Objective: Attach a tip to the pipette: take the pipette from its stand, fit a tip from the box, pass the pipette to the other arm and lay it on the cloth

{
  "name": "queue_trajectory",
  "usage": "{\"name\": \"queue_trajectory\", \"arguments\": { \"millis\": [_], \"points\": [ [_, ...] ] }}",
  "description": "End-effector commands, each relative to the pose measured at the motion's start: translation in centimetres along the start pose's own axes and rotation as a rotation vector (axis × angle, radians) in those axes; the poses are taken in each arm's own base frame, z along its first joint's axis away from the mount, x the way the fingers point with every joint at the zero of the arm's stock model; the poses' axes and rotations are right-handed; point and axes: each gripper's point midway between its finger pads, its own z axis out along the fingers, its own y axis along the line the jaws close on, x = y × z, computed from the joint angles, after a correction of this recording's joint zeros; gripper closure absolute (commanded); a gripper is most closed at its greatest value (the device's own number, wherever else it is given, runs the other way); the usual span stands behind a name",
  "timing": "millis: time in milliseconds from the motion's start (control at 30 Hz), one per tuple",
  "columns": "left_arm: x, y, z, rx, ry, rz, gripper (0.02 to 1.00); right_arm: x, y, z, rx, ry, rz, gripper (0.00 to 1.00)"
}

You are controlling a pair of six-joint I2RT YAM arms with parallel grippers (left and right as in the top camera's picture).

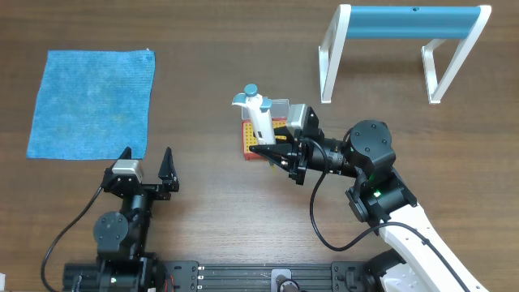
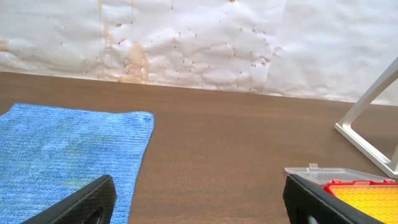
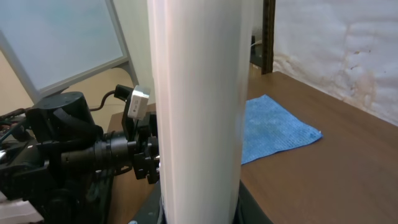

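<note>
My right gripper (image 1: 272, 146) is shut on the white pipette (image 1: 257, 116), whose blue plunger cap points up the top view. The pipette body (image 3: 198, 112) stands as a broad white column in the right wrist view. It hangs over the tip box (image 1: 258, 139), red with yellow tips, whose near corner (image 2: 367, 196) and clear lid show in the left wrist view. My left gripper (image 1: 147, 162) rests open near its base, just below the blue cloth (image 1: 92, 104), which also shows as the blue cloth (image 2: 65, 158) in the left wrist view.
The white pipette stand (image 1: 405, 49) with a blue top bar is at the back right; one white leg (image 2: 373, 115) shows in the left wrist view. The left arm (image 3: 81, 149) appears beyond the pipette. Bare wooden table lies between cloth and tip box.
</note>
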Motion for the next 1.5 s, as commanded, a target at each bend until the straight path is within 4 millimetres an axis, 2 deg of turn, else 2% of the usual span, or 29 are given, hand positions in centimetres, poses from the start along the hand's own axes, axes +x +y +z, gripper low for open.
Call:
{"name": "queue_trajectory", "arguments": {
  "millis": [33,200,233,300,433,500,600,667,733,800,867,967,1033,1067,1133,1267,1367,1500],
  "points": [
    [0.1,0.2,0.0,-0.008,0.001,0.009,0.150,-1.7,-1.0,-0.2,0.063,-0.041,0.019,0.923],
    [0.0,0.1,0.0,-0.002,-0.003,0.006,0.150,-1.7,-1.0,-0.2,0.066,-0.043,0.056,0.923],
    [0.0,-0.6,0.0,0.037,0.000,-0.035,0.150,-1.8,-1.3,-0.2,0.081,-0.046,0.078,0.923],
    [-0.1,-2.9,-0.3,0.167,0.025,-0.276,0.150,-1.9,-1.9,-0.3,0.116,-0.055,0.119,0.925],
    [0.4,-7.6,-1.8,0.404,0.263,-0.985,0.150,-1.9,-2.7,-0.4,0.157,-0.067,0.160,0.923],
    [0.5,-8.5,-2.3,0.439,0.326,-1.088,0.150,-2.0,-2.7,-0.4,0.160,-0.071,0.189,0.921],
    [0.4,-8.4,-2.2,0.433,0.318,-1.099,0.150,-2.0,-2.7,-0.4,0.158,-0.080,0.277,0.923],
    [-0.5,-8.4,-2.2,0.444,0.308,-1.181,0.150,-2.0,-2.7,-0.4,0.156,-0.083,0.316,0.923],
    [-3.1,-8.6,-2.5,0.516,0.213,-1.163,0.150,-2.0,-2.6,-0.4,0.147,-0.085,0.370,0.923],
    [-5.0,-8.8,-2.8,0.569,0.154,-1.158,0.150,-2.0,-2.4,-0.3,0.137,-0.084,0.401,0.923],
    [-5.3,-9.1,-2.7,0.577,0.176,-1.172,0.150,-2.0,-2.3,-0.3,0.134,-0.084,0.416,0.923],
    [-6.3,-10.6,-2.8,0.627,0.261,-1.135,0.150,-2.0,-2.4,-0.3,0.135,-0.084,0.416,0.923],
    [-8.7,-11.9,-2.8,0.704,0.281,-1.069,0.150,-2.0,-2.4,-0.3,0.135,-0.085,0.415,0.923],
    [-10.9,-12.9,-2.7,0.765,0.293,-1.009,0.150,-2.0,-2.4,-0.3,0.135,-0.085,0.415,0.923],
    [-13.7,-14.4,-2.2,0.849,0.328,-0.917,0.148,-2.0,-2.3,-0.3,0.132,-0.084,0.415,0.923],
    [-17.8,-17.2,-0.5,1.063,0.468,-0.725,0.148,-2.0,-2.3,-0.3,0.128,-0.082,0.415,0.923],
    [-19.0,-18.7,0.7,1.215,0.563,-0.619,0.148,-1.9,-2.1,-0.3,0.119,-0.079,0.415,0.923],
    [-19.4,-20.7,2.6,1.315,0.628,-0.576,0.148,-2.1,-1.9,-0.2,0.108,-0.083,0.406,0.923]
  ]
}}
